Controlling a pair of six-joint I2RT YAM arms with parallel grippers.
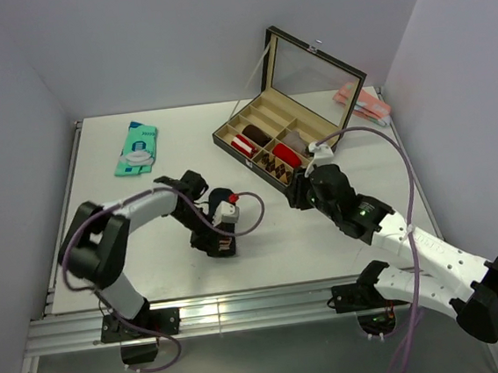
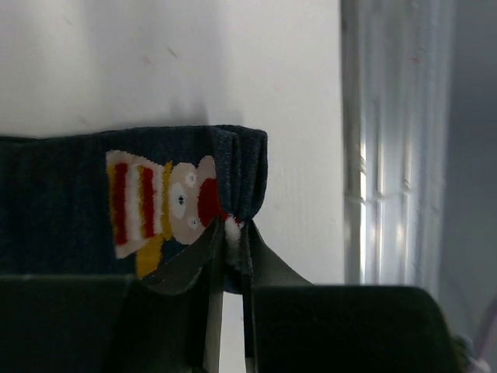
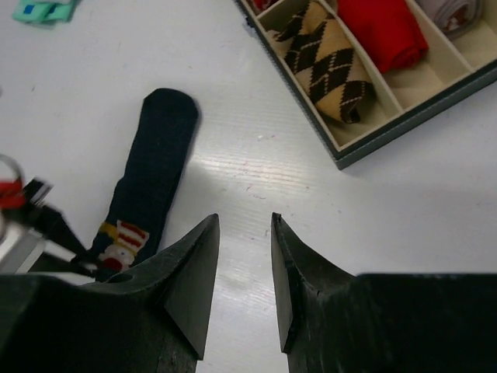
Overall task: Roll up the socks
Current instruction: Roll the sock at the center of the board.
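Observation:
A navy sock [image 3: 155, 159] with a red, white and yellow bear print lies flat on the white table, toe pointing away. In the left wrist view my left gripper [image 2: 233, 231] is shut on the bunched cuff edge of the sock [image 2: 62, 202]. In the top view the left gripper [image 1: 221, 242] sits at the sock's near end, with a bit of the sock [image 1: 223, 195] showing beyond it. My right gripper [image 3: 242, 221] is open and empty above the bare table to the right of the sock; the top view shows it [image 1: 301, 192] near the box's front corner. No brown sock shows loose.
An open divided box [image 1: 227, 144] with a clear lid stands at the back right and holds red, striped and argyle rolls [image 3: 326, 58]. A flat teal packet [image 1: 137, 149] lies at the back left. Pink items [image 1: 360, 101] lie behind the box. A metal rail [image 1: 243, 309] runs along the table's front edge.

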